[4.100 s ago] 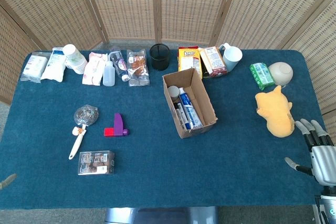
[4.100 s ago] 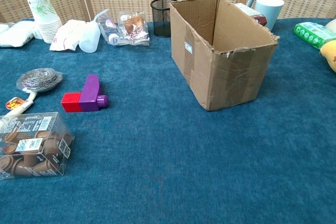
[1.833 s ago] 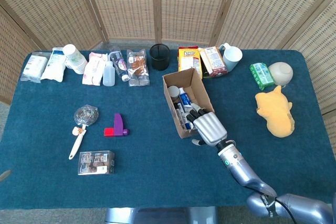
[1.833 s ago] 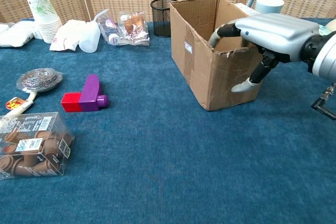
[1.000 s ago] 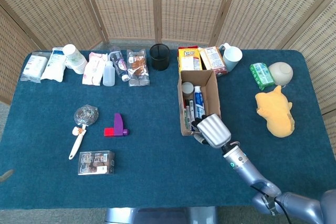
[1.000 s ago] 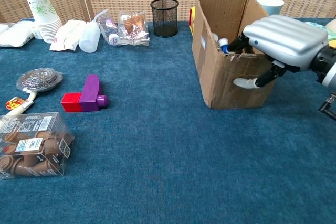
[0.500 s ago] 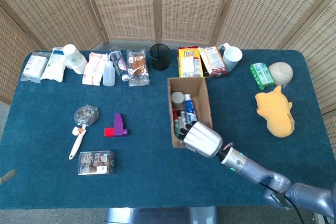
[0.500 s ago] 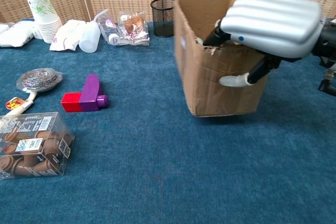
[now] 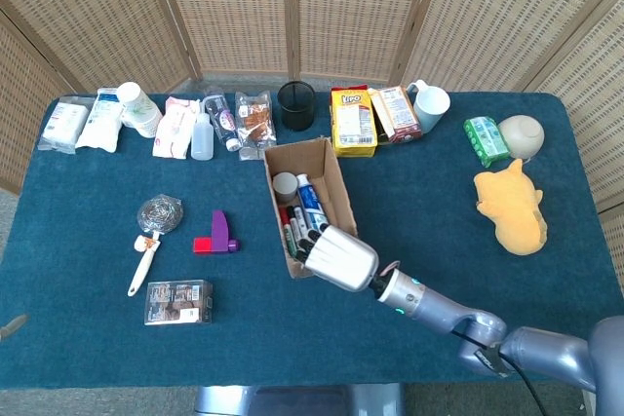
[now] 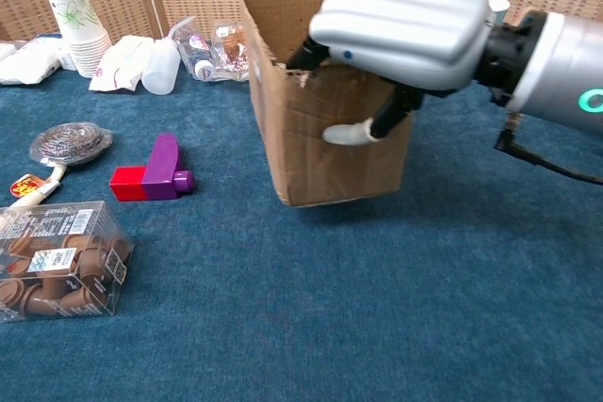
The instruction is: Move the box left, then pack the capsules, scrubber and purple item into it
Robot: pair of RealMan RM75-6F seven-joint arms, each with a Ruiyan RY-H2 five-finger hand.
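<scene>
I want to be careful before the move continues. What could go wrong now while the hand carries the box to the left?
1. The right hand holds the cardboard box only by its torn near wall, which might bend or tear further.
2. The box appears slightly lifted and already holds tubes and pens; if it tips, they could spill out.
3. The purple item lies to its left; a longer travel could knock it.

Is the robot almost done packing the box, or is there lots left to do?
Lots left. The right hand grips the near wall of the cardboard box, which sits near the table's middle, so the move left looks underway. None of the three items is packed yet: the capsule pack, the scrubber and the purple item all lie on the blue cloth, left of the box. Only a fingertip of the left hand is in view.
</scene>
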